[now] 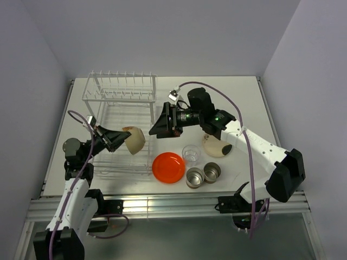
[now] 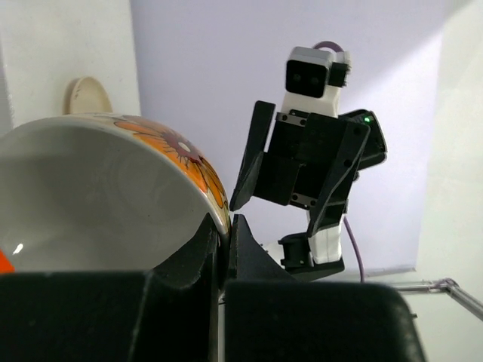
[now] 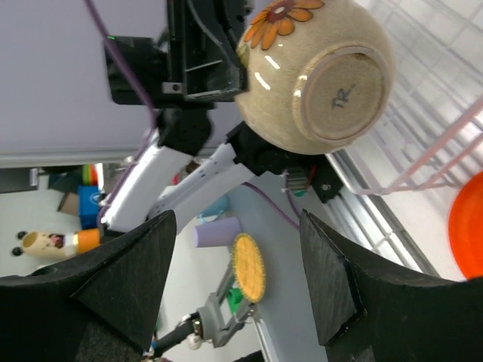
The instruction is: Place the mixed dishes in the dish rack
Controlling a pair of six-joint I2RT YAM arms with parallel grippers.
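The left gripper (image 2: 223, 241) is clamped on the rim of the bowl (image 2: 90, 173). A foot stamp (image 3: 336, 94), shown only by the right wrist view, is not clearly read. The right gripper (image 3: 230, 226) is held wide.

A white wire dish rack (image 1: 122, 108) stands at the left, with upright prongs along its far end. At its right edge the left gripper (image 1: 118, 141) pinches the rim of a beige flowered bowl (image 1: 134, 140), which is tipped on its side. Right of the rack are a flat orange-red plate (image 1: 168, 167), a clear glass (image 1: 191, 153), a steel cup (image 1: 195, 177) touching a second steel cup (image 1: 212, 172), and a partly hidden cream plate (image 1: 216, 147).
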